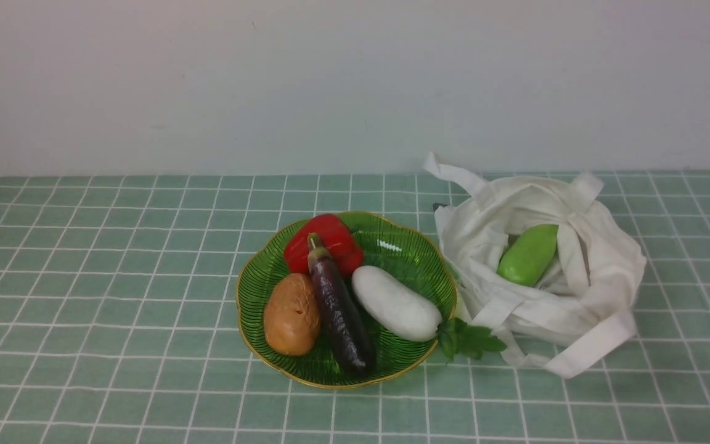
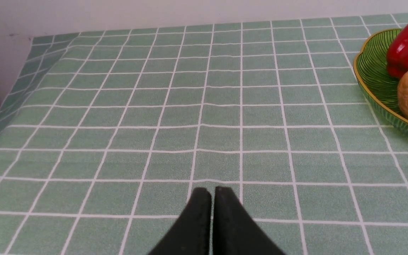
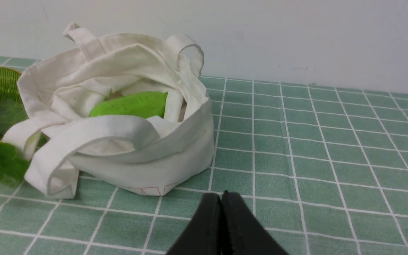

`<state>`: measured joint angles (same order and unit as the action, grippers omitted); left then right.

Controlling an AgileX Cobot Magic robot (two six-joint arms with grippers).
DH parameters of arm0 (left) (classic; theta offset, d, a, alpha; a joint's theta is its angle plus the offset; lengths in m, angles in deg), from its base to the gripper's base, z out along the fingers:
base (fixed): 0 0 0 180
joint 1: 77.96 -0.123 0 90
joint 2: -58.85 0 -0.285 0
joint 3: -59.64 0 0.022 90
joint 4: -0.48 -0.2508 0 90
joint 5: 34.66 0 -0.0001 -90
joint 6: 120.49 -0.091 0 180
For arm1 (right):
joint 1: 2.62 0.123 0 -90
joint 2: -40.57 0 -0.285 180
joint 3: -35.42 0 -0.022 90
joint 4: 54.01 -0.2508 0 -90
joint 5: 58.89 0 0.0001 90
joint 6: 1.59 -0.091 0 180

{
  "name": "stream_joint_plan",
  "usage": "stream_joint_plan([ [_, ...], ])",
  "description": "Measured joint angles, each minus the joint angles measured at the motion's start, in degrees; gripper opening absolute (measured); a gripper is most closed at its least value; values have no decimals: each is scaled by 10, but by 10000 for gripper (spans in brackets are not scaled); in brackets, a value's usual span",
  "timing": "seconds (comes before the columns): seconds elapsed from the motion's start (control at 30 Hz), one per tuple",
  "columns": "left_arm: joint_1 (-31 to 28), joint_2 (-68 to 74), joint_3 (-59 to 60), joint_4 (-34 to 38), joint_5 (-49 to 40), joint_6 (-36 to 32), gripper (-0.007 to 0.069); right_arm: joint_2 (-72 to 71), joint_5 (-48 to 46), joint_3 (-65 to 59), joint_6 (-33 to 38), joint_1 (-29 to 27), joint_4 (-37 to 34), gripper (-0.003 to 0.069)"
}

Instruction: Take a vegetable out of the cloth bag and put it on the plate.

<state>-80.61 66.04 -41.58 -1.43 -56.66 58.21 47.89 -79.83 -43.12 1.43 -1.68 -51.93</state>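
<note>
Fingers [image 2: 199, 212] of the left gripper [image 2: 212, 194] are drawn together with at most a sliver between them, and nothing is caught there; those of the right gripper [image 3: 221, 198] are closed too, and they hold nothing. Each pair shows in its own wrist view, over the table [image 1: 114, 345] with its green cloth and white grid. The eggplant [image 1: 342, 314], long and nearly black, lies on the green plate [image 1: 413, 246], its stem end resting against the red pepper [image 1: 321, 243] and its rounded end near the gold rim on the robot's side. To its left on the plate sits a brown potato-like vegetable [image 1: 292, 314]; to its right is a white oblong one [image 1: 397, 303], slanting down toward the right side of the rim. Leafy greens [image 1: 471, 340] spread at the plate's right edge, between it and the cloth bag [image 1: 607, 259]. That bag slumps on the table to the right of the plate, its mouth gaping and its flat straps flopped outward, one reaching down beside the greens. Inside lies a plump light green vegetable [image 1: 527, 254], tilted. Behind the bag's left side a small dark thing [image 1: 439, 206] peeks out, too hidden to identify.
</note>
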Motion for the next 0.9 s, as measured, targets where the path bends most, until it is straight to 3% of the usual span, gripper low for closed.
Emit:
stream_joint_plan([
  [0.9,0,0,0,0,0,0,-8,0,0,0,7,14,0,-15],
])
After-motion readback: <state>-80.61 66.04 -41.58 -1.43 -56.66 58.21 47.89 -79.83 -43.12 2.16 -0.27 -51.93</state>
